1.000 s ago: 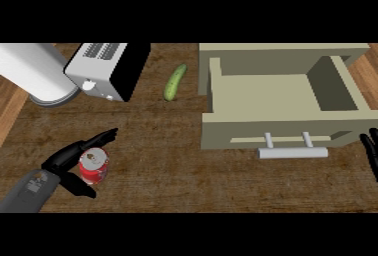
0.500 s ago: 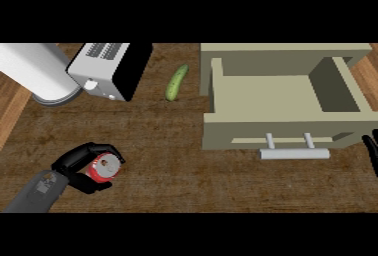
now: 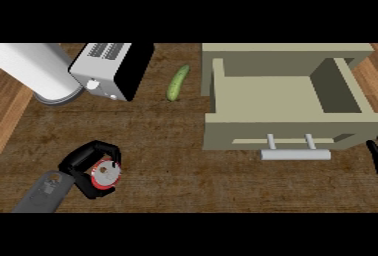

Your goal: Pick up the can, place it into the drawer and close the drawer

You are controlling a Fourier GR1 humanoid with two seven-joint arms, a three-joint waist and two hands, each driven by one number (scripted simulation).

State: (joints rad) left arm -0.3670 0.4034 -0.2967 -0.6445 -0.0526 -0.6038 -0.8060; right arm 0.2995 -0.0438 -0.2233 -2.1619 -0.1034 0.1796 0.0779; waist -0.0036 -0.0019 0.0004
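A red can (image 3: 105,175) with a silver top stands on the dark wooden counter at the lower left. My left hand (image 3: 83,161) is curled round it, fingers over its far side and thumb below. The beige drawer (image 3: 221,132) stands pulled open at the right, its inside bare, with a pale bar handle (image 3: 294,154) on its front. Only a black sliver of my right hand (image 3: 373,152) shows at the right edge, beside the drawer front.
A white and black toaster (image 3: 111,67) sits at the back left, next to a white cylinder (image 3: 37,70). A green cucumber (image 3: 177,82) lies between the toaster and the drawer.
My left hand's fingers have closed round the can, from spread beside it a second ago. The right hand has slid further out at the right edge.
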